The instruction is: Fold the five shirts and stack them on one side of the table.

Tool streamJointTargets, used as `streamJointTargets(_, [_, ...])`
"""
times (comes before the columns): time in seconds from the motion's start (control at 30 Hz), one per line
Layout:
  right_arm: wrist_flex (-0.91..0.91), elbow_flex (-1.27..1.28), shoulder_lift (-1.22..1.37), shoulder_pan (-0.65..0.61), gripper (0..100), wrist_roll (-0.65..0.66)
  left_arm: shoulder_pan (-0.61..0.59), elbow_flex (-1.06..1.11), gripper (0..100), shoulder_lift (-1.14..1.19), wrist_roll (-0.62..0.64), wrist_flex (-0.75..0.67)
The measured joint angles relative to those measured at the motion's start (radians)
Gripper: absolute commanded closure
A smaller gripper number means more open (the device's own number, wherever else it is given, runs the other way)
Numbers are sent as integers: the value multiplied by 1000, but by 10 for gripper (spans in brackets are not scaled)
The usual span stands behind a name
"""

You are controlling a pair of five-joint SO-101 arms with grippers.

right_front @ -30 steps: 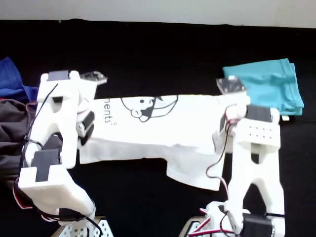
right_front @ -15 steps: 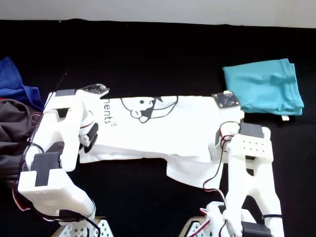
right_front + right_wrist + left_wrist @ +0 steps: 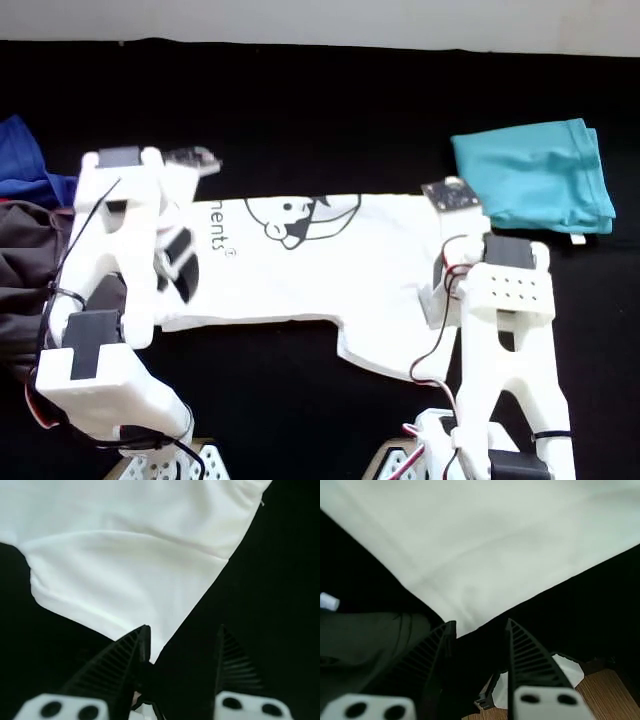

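Spread and empty: left end effector [image 3: 480, 625] and right end effector [image 3: 183, 629] over the near hem of the white shirt [image 3: 330, 265].
Flat on the middle of the counter [image 3: 300, 110], it looks light, limp cloth, best pinched at hem corners. The arms cover its ends; the dark pile [image 3: 20, 270] is cut off at the edge; a folded teal shirt [image 3: 535, 185] lies farther off.

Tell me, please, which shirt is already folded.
The teal shirt, a neat rectangle; the white shirt lies only half folded, and the blue shirt and dark shirt lie bunched.
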Motion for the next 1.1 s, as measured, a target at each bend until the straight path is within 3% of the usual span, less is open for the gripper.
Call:
streamJointTargets(0.13, [38, -141, 0, -20, 800, 0, 0, -203, 878, 0, 0, 54])
streamJointTargets(0.2, [12, -189, -2, -18, 906, 0, 3, -242, 999, 0, 6, 55])
streamJointTargets(0.27, [-60, -195, 6, -32, 997, 0, 28, -258, 974, 25, 58, 15])
streamJointTargets(0.47, [-276, -227, 222, -49, 993, -9, 123, -281, 991, 253, 160, -135])
streamJointTargets(0.6, [-402, -345, 434, -49, 993, -114, 147, -376, 991, 422, 206, -187])
streamJointTargets(0.77, [-454, -539, 718, -49, 993, -150, 135, -580, 991, 609, 218, -181])
streamJointTargets(1.1, [-453, -1002, 1235, -52, 993, -152, 41, -1092, 991, 918, 221, -31])
